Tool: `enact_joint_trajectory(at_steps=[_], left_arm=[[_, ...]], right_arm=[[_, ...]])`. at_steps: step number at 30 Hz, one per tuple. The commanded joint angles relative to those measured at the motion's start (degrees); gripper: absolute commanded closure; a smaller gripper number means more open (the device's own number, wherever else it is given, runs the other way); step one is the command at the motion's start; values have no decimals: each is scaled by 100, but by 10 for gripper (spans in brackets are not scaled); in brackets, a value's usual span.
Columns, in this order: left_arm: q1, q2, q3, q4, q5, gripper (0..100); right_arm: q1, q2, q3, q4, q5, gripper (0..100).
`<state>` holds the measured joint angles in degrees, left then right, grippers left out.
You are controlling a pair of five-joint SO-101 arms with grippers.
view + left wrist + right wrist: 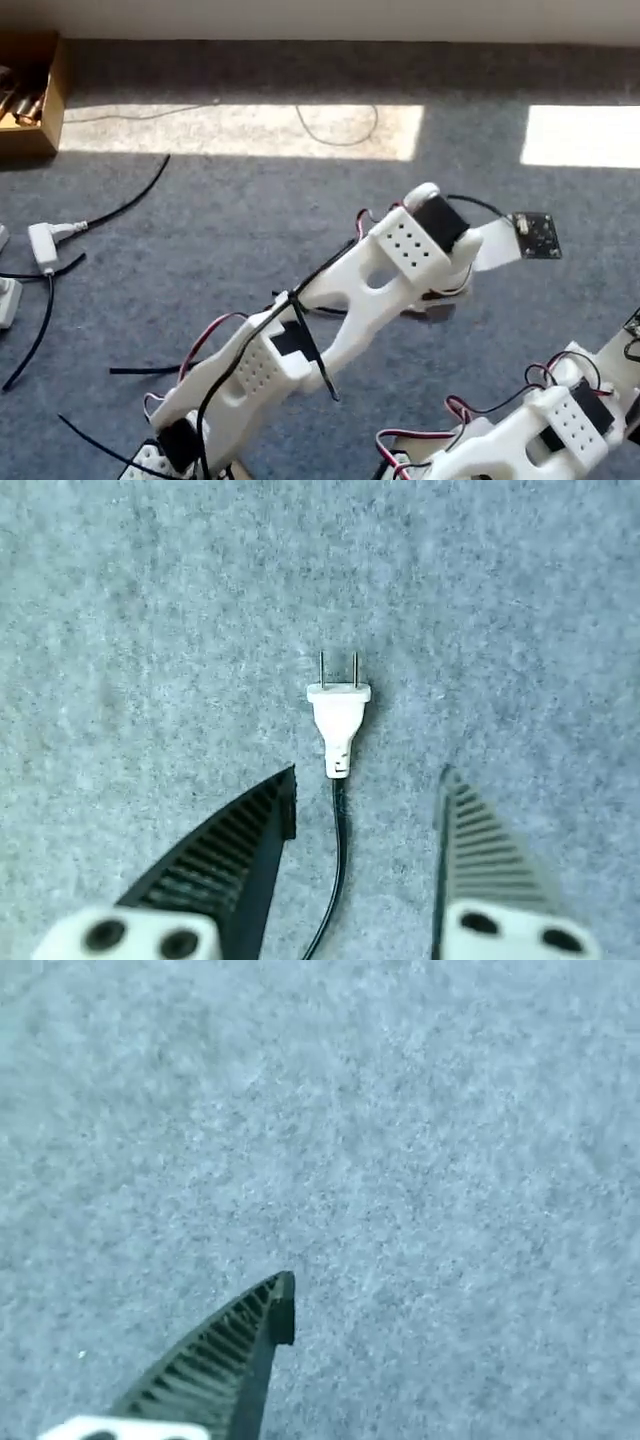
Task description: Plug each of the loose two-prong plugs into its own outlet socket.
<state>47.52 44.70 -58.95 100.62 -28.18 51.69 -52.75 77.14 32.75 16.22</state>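
The right tool (262,1340) is cut off by the frame edge above the grey carpet (430,1160), and it is held wide apart. In the high view the left arm (380,275) is stretched across the carpet, and its tool end is covered by its own wrist. At that view's far left a white plug-like body (44,245) on a black cable is seen, its prongs too small to make out. Near it, a white piece (6,300) is cut by the frame edge. The left tool (367,780) is held apart. A white two-prong plug (338,715) is laid flat on the carpet just beyond the tips, untouched and nearer the dark finger, with its prongs pointed away from the tool. Its black cord (340,880) is run back between the fingers (240,860).
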Motion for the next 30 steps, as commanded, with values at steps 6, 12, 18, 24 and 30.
enact_joint_trajectory(at_steps=[6, 12, 18, 24, 30], left_arm=[[-497, -989, -470, 62, 88, 671], [-2668, -3231, 778, 62, 879, 671], [-5543, -4813, 3908, 44, 993, 671], [-7389, -5226, 7407, -897, -220, 671], [-8752, -5402, 9473, -3587, -1301, 671]], right_arm=[[-470, -66, -330, 119, 79, 406], [-2378, -22, -1121, 1745, 79, 406], [-4919, 409, -3266, 4189, 79, 406], [-6237, 2237, -4848, 4927, 1029, 478], [-6440, 3960, -6088, 5174, 3042, 742]])
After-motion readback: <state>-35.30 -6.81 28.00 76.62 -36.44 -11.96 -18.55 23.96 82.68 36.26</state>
